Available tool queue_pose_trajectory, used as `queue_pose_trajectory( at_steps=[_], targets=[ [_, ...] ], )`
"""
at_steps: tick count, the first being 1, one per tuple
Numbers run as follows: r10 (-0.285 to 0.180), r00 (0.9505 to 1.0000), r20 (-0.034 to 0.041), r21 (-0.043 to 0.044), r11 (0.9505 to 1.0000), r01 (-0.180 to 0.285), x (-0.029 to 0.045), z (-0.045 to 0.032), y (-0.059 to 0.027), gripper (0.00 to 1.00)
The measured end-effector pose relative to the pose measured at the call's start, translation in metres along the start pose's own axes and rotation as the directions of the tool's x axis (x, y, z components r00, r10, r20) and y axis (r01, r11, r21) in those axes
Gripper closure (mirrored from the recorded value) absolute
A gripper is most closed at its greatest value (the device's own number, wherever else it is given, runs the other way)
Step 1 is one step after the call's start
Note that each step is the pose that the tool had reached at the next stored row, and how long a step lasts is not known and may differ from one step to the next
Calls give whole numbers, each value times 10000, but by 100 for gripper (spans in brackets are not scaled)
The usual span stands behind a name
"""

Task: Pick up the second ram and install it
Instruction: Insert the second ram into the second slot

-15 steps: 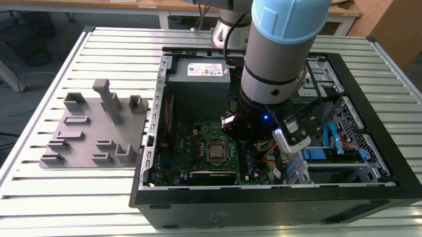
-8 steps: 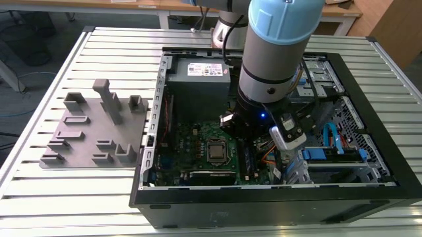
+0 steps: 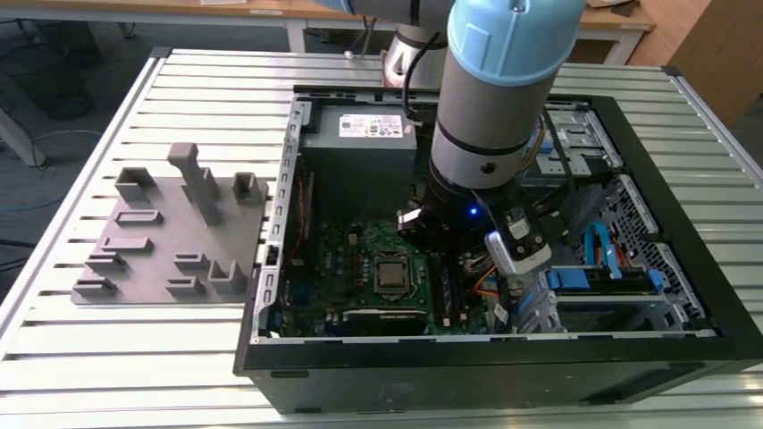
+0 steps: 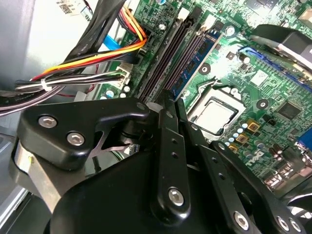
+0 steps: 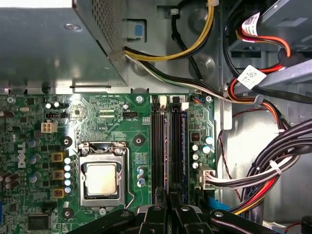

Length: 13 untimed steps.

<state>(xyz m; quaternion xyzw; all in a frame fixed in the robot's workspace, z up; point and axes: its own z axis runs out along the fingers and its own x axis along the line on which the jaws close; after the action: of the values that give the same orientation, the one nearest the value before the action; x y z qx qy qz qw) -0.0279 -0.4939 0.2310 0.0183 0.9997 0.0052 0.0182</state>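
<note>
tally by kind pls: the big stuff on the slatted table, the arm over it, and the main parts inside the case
computer case: 1
grey fixture block: 1
robot arm: 1
motherboard: 1
processor: 1
total: 5

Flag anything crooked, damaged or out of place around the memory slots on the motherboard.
Nothing stands out. In both wrist views the memory slots run parallel and a blue module lies straight along its slot on the motherboard. The gripper sits over the slots' near end; the cable bundle stays beside the board.
</note>
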Motion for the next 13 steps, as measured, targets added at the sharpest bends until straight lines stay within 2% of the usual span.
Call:
queue_pose_trajectory(
  at_steps=[5, 13],
  targets=[
    [-5, 10000, 7, 164, 9999, 5, 0, 12, 0, 86],
    [-3, 10000, 7, 215, 9998, 3, 2, 42, 25, 86]
  ],
)
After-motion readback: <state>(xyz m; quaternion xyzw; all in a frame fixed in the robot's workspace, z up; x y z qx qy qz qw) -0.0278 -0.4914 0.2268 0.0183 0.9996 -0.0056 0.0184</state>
